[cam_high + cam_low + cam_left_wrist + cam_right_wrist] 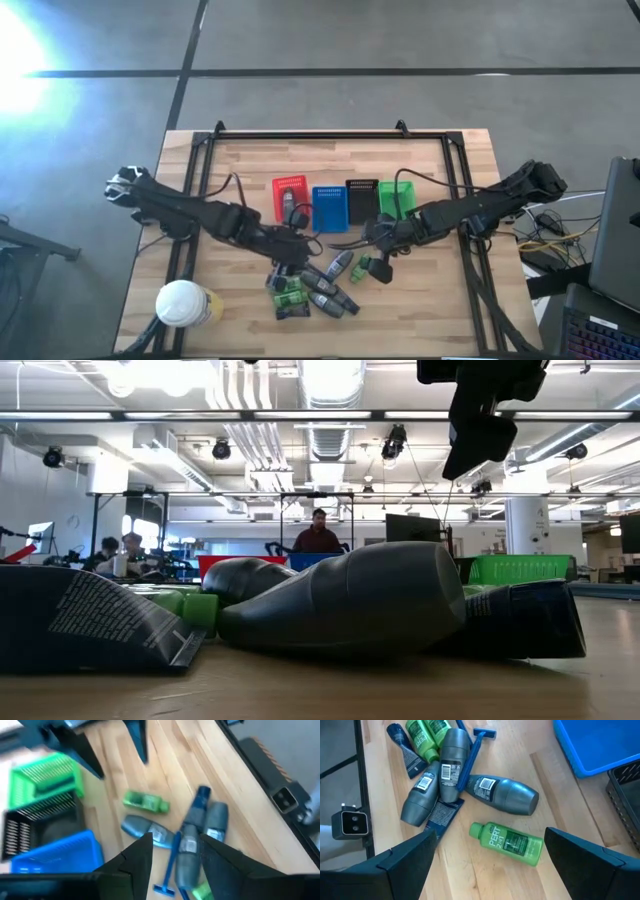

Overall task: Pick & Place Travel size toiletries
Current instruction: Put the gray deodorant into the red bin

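Left claw (291, 247): hovering over the top edge of the toiletry pile, fingers standing partly apart, pinching nothing.
Right claw (383, 262): fingers spread wide, hanging above the green bottle (507, 843), nothing between them.
Toiletries pile (315, 287): lying on the worktop (440, 300) in front of the basket row, between the two claws.
Grey oval bottles: three lying in a cluster, one (502, 794) pointing toward the blue basket (597, 742), two more (452, 764) side by side and touching.
Blue razor (472, 750): lying across the grey bottles, head toward the basket side.
Green bottle: lying on its side, apart from the cluster, just beside the nearest grey bottle.
Green packets (425, 737): sitting at the left end of the pile, touching the grey bottles.
Dark blue tube (405, 750): lying beside the green packets.
Baskets: red (289, 198), blue, black (361, 201), green (396, 199) sitting in a row mid-worktop.
Yellowish container (185, 304): white lid showing, sitting at the near left corner.
High view only: showing both arms, all four baskets, container.
Right wrist view only: showing labels, razor, each item apart.
Left wrist view only: showing the left fingers (140, 857) framing the razor and a grey bottle below.
Low view only: showing a grey bottle (350, 600) up close, a green cap (199, 609) behind it, people (318, 532) sitting in the room beyond.
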`<state>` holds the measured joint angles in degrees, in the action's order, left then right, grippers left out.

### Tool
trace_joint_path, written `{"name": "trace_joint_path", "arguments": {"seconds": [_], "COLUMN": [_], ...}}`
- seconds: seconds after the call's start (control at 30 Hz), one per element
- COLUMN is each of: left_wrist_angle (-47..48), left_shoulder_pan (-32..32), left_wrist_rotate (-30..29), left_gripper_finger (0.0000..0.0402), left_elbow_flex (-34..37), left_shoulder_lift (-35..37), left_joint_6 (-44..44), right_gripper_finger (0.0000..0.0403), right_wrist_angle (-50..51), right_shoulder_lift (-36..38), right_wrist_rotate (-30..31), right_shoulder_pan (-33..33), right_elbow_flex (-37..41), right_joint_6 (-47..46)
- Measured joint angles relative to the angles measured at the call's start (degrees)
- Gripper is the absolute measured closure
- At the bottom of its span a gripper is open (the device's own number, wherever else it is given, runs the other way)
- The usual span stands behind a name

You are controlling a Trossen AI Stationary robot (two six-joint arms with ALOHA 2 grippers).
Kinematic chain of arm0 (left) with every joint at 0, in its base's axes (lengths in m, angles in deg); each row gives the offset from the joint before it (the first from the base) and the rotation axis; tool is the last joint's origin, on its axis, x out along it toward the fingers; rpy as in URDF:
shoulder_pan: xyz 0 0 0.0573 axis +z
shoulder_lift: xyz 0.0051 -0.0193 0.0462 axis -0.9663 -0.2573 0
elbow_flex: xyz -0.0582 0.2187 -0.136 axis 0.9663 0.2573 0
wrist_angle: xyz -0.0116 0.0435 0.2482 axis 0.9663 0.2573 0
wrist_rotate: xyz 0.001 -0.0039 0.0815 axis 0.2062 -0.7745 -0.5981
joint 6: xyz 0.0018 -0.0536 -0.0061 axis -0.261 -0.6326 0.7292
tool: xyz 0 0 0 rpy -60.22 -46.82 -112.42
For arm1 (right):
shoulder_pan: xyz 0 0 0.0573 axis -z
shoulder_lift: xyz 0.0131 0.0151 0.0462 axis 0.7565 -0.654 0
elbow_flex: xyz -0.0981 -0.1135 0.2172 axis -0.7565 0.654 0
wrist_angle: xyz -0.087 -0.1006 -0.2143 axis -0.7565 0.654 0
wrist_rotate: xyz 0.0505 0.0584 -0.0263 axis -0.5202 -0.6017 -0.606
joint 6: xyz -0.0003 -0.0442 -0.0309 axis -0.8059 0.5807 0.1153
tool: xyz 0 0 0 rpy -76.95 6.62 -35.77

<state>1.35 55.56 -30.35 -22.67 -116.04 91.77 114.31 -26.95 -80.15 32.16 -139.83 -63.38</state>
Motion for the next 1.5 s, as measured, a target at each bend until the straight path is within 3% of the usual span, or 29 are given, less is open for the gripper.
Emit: {"name": "trace_joint_path", "arguments": {"seconds": [0.23,0.63,1.07,1.5], "left_wrist_angle": [-0.3,-4.6,-8.4,-13.2], "left_shoulder_pan": [0.9,-0.1,-0.1,-0.1], "left_wrist_rotate": [-0.5,6.1,9.8,9.8], "left_gripper_finger": [0.0229,0.0126,0.0141,0.0145], "left_elbow_flex": [4.7,7.5,7.5,7.4], "left_shoulder_lift": [-3.3,-15.2,-21.8,-26.1], "left_joint_6": [1.6,8.1,5.6,3.1], "right_gripper_finger": [0.0035,0.0035,0.0035,0.0035], "right_wrist_angle": [0.1,0.1,2.6,2.8], "right_shoulder_lift": [0.1,0.1,0.1,0.1], "right_wrist_rotate": [0.0,0.0,0.0,0.0], "right_shoulder_pan": [0.0,0.0,0.0,0.0], "right_elbow_flex": [0.9,1.5,1.6,1.6], "right_joint_6": [-0.4,-1.1,-1.3,-1.3]}}
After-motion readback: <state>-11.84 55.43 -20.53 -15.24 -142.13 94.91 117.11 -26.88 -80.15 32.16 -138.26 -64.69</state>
